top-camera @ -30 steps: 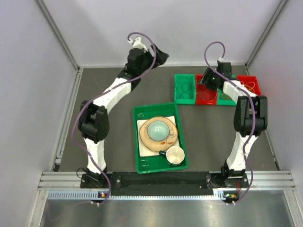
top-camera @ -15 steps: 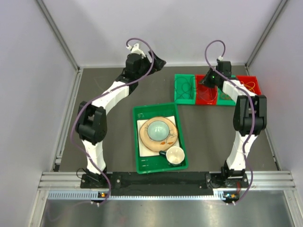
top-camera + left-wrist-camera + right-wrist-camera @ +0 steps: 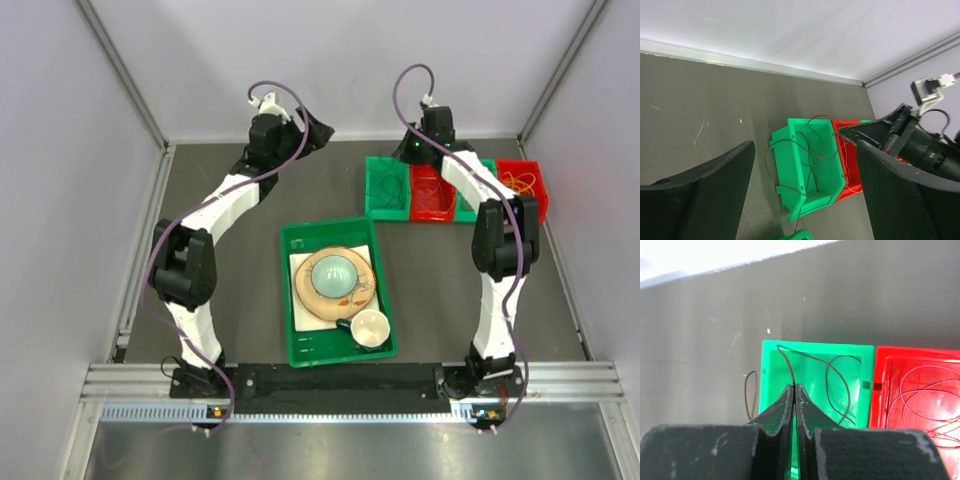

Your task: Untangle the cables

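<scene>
A thin brown cable (image 3: 786, 362) lies looped in the leftmost green bin (image 3: 815, 344), and one loop hangs over the bin's left wall onto the table. My right gripper (image 3: 794, 386) is shut on this cable, which runs into the seam between the fingers. In the top view the right gripper (image 3: 408, 150) hovers over that green bin (image 3: 387, 188). Thin red cables (image 3: 920, 390) fill the neighbouring red bin (image 3: 432, 195). My left gripper (image 3: 318, 130) hangs open and empty near the back wall. Its wrist view looks down on the green bin (image 3: 795, 170) and the brown cable (image 3: 805, 145).
Further right in the row stand another green bin (image 3: 470, 200) and a red bin (image 3: 522, 180) holding orange cable. A green tray (image 3: 290, 300) in the middle of the table carries a plate, a bowl (image 3: 333, 272) and a cup (image 3: 368, 327). Walls close in the back and sides.
My right gripper moved left from the red bin to the leftmost green bin and shut on the brown cable. The left arm shifted a little to the left, still open.
</scene>
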